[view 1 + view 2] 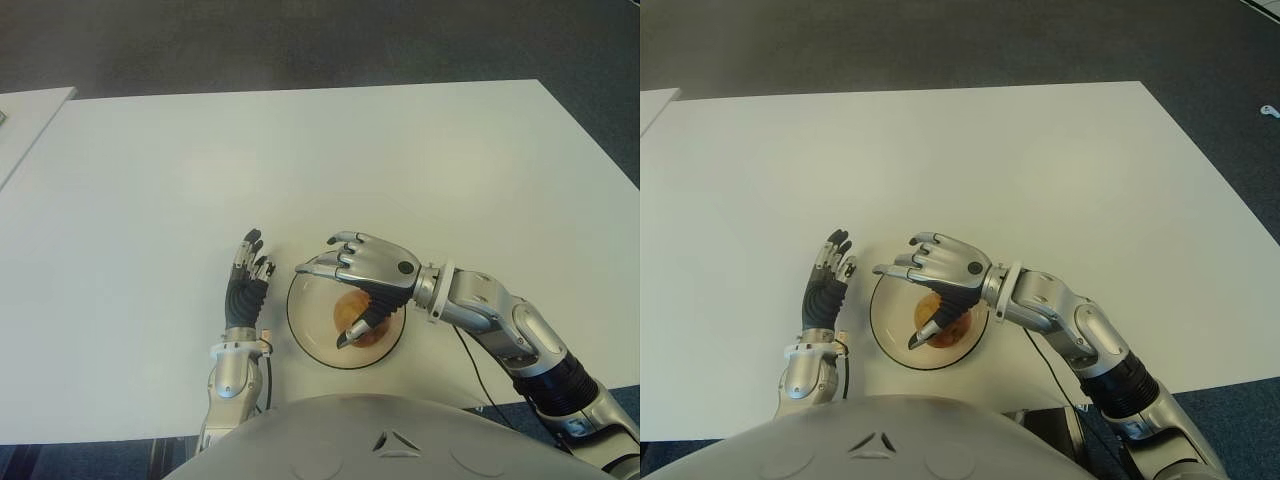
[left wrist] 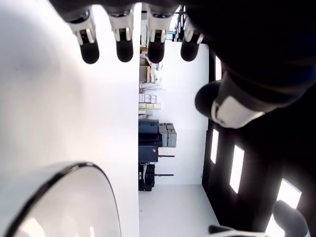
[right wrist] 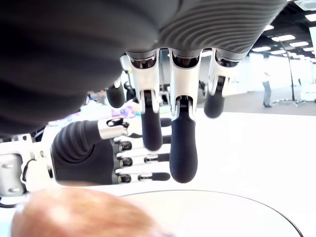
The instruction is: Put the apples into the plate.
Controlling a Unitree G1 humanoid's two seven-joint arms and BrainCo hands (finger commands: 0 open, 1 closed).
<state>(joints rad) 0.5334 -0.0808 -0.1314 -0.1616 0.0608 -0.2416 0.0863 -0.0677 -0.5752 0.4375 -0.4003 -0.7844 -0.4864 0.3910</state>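
A reddish-yellow apple lies in the clear glass plate at the near edge of the white table. My right hand hovers over the plate, fingers extended and spread, thumb pointing down beside the apple. In the right wrist view the apple sits below the straight fingers with a gap between them, so the hand holds nothing. My left hand shows just left of the plate, palm facing right, fingers straight and open.
A second white table's corner shows at the far left. A black cable runs along the right forearm at the table's front edge. Dark carpet lies beyond the table.
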